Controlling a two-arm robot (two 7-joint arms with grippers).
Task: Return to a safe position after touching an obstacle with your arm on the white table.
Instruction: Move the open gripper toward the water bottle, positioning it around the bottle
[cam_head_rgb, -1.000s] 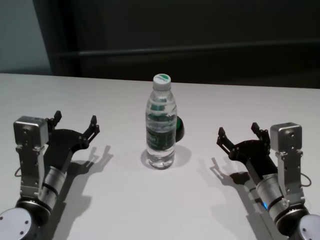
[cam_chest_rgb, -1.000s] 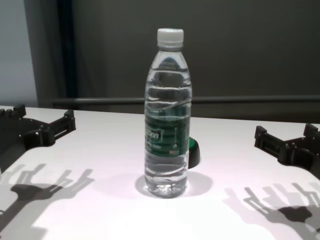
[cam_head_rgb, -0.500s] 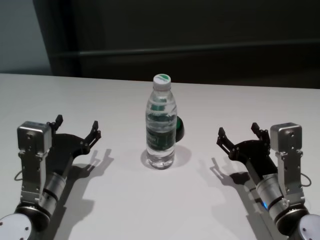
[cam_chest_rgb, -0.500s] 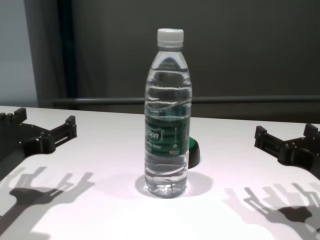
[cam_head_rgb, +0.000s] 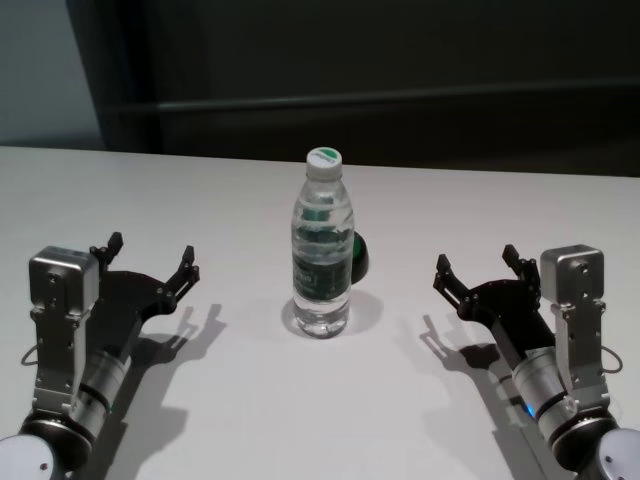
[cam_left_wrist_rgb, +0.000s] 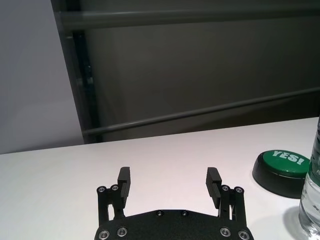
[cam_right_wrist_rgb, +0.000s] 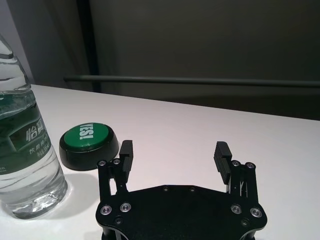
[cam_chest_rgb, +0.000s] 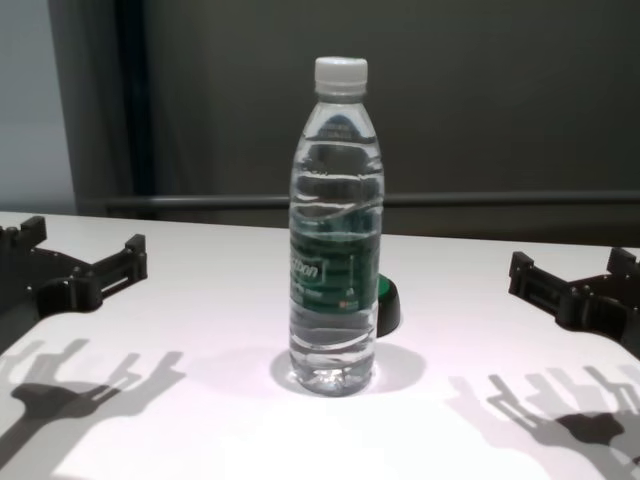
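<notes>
The obstacle, a clear water bottle (cam_head_rgb: 322, 258) with a white cap and dark green label, stands upright mid-table on the white table (cam_head_rgb: 250, 400). It also shows in the chest view (cam_chest_rgb: 336, 230), at the edge of the left wrist view (cam_left_wrist_rgb: 312, 195) and in the right wrist view (cam_right_wrist_rgb: 25, 150). My left gripper (cam_head_rgb: 150, 258) is open and empty, well to the left of the bottle, also in the left wrist view (cam_left_wrist_rgb: 170, 181) and chest view (cam_chest_rgb: 80, 258). My right gripper (cam_head_rgb: 478, 265) is open and empty, well to the right, also in the right wrist view (cam_right_wrist_rgb: 174, 154) and chest view (cam_chest_rgb: 570, 272).
A low black disc with a green top marked YES (cam_right_wrist_rgb: 89, 143) sits on the table just behind the bottle, also in the left wrist view (cam_left_wrist_rgb: 283, 166) and head view (cam_head_rgb: 358, 258). A dark wall with a rail (cam_head_rgb: 400, 100) runs behind the table's far edge.
My left arm has drawn back toward me and a little lower, away from the bottle. The right arm and the bottle have not moved.
</notes>
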